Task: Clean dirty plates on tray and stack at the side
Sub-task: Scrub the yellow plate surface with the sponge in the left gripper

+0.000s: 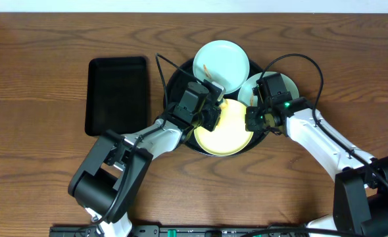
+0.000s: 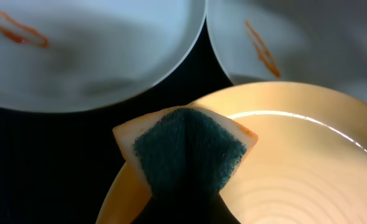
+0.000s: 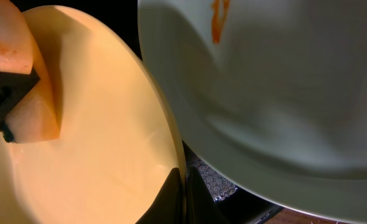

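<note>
The left tool [image 1: 210, 108] is closed on a sponge [image 2: 186, 149], which is pinched into a fold with its dark green scouring face outward and its yellow body at the edges. The sponge sits at the far rim of the yellow plate [image 1: 227, 135]. Whether it presses on the surface cannot be told. Across that plate, the right tool [image 3: 183, 194] is shut on the plate's edge, with one finger above the rim and one below. In the right wrist view the yellow plate looks tilted rather than flat. Just beyond it lie the two mint-blue plates. One [image 1: 220, 59] is at the far side of the round tray [image 2: 40, 162], and the other [image 1: 246, 91] is toward the right, partly hidden under the right arm. Each carries a thin orange smear, and the right one's rim stands close against the yellow plate. All three plates rest within the glossy black tray. Well to the left, apart from it, a rectangular tray [image 1: 117, 95] lies on the wooden tabletop [image 1: 43, 39].
</note>
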Controlling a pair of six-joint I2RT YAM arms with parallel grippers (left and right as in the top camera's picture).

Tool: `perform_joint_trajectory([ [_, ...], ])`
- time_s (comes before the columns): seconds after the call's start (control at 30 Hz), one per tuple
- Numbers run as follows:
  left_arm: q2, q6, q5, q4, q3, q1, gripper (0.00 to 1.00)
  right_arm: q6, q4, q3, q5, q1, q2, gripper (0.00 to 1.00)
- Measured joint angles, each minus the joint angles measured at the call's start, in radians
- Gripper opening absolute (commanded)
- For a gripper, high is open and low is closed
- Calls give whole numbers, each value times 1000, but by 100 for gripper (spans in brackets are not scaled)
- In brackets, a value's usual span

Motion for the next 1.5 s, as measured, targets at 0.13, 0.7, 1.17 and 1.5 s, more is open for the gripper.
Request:
perform_joint_trajectory([
  [0.13, 0, 0, 0, 5, 0, 0, 8, 0, 0, 0, 0, 0, 0, 1],
  [0.7, 23, 0, -33, 165, -2, 0, 8, 0, 3, 0, -1, 0, 0, 1],
  [1.17, 51, 0, -50, 161, -3, 0, 8, 0, 3, 0, -3, 0, 0, 1],
  [1.5, 39, 0, -53, 92, 1, 0, 8, 0, 3, 0, 1, 0, 0, 1],
])
